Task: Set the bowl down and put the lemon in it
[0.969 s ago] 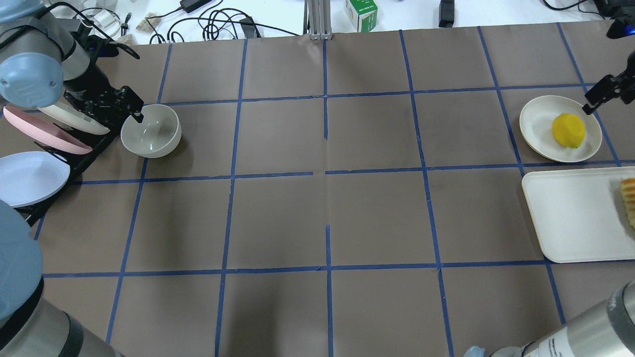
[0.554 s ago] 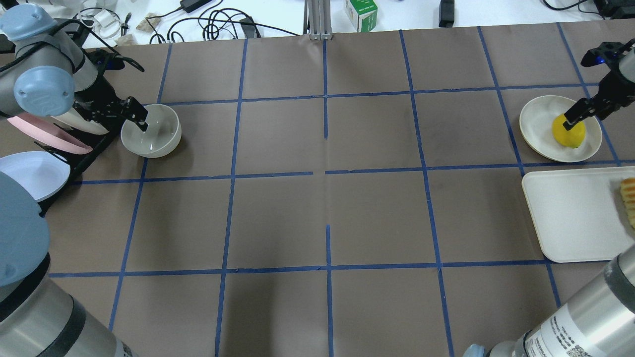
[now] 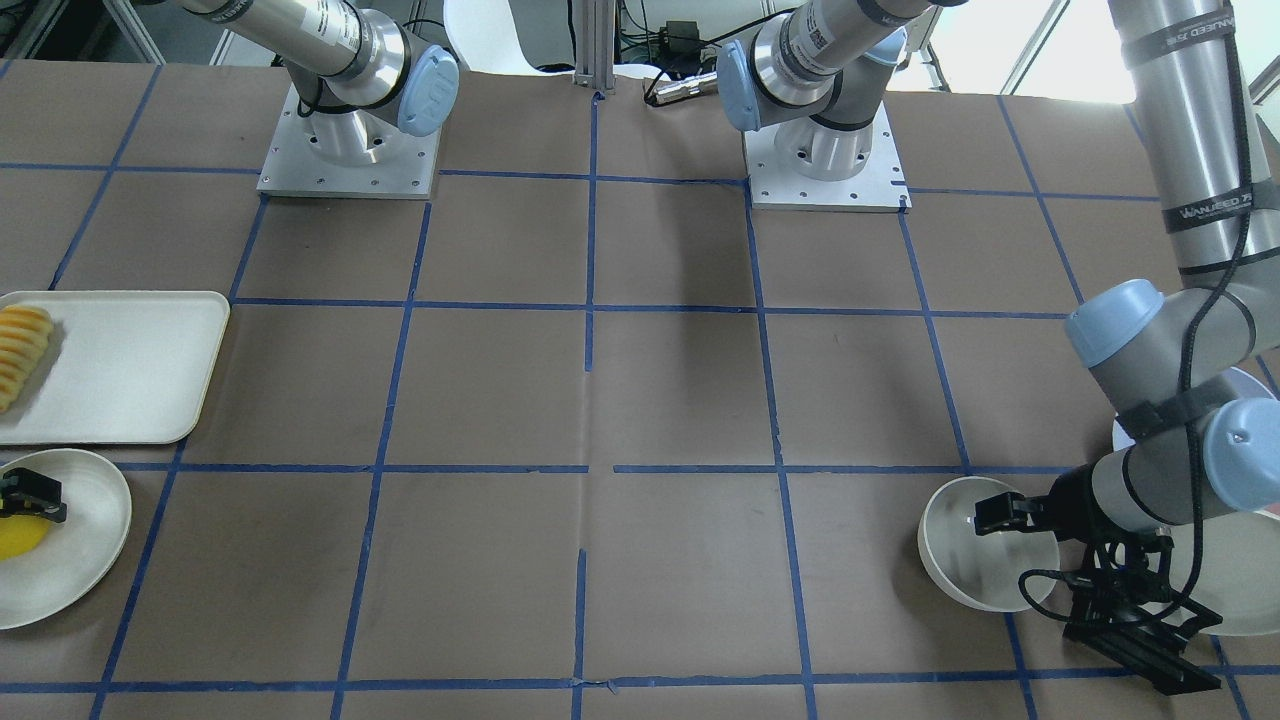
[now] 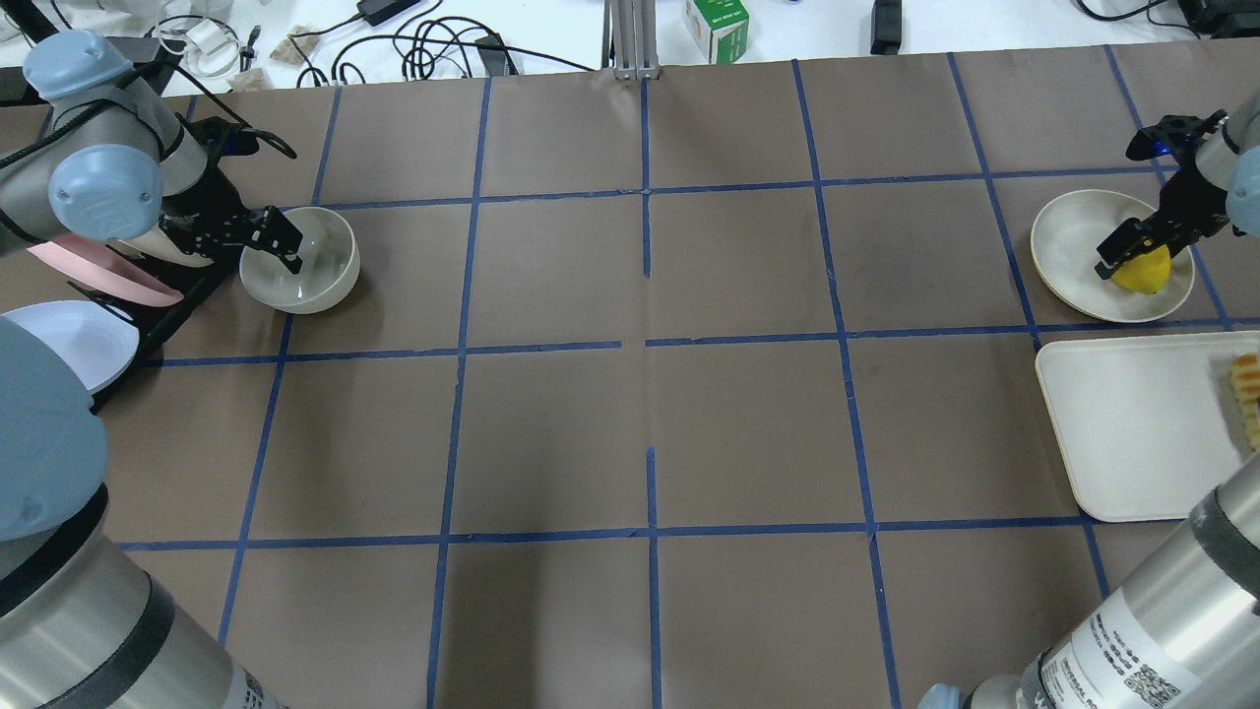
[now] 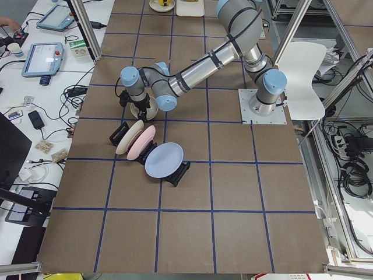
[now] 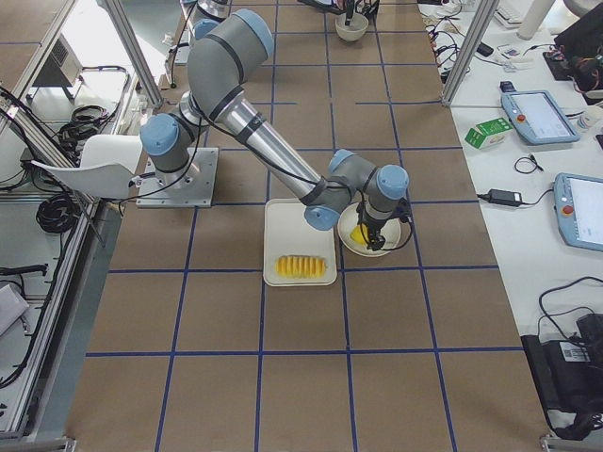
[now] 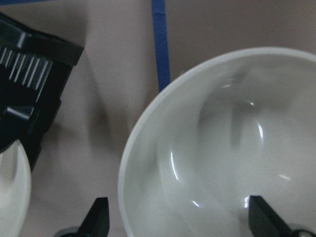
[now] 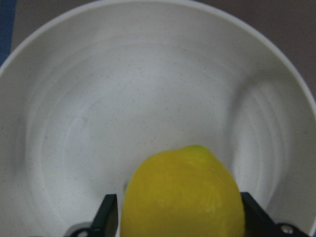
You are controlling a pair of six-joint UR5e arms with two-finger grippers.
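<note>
The off-white bowl (image 4: 317, 274) stands upright at the table's left, beside the plate rack; it also shows in the front view (image 3: 960, 560). My left gripper (image 4: 281, 246) is open and straddles its rim. In the left wrist view one finger (image 7: 98, 218) is outside the wall and the other inside the bowl (image 7: 222, 148). The lemon (image 4: 1148, 275) lies on a shallow off-white plate (image 4: 1068, 246) at the right. My right gripper (image 4: 1132, 252) is open and low over it. In the right wrist view the fingers stand close on either side of the lemon (image 8: 182, 197).
A black rack at the left holds upright plates, pink (image 4: 98, 273) and blue (image 4: 59, 340) among them. A white tray (image 4: 1132, 433) with a ridged golden-brown bread roll (image 4: 1248, 394) lies just nearer than the lemon's plate. Cables and a green box (image 4: 716, 28) lie beyond the far edge.
My left gripper has shifted along the bowl's rim and lowered one finger into the bowl. My right gripper has moved in from the plate's far edge and down around the lemon.
</note>
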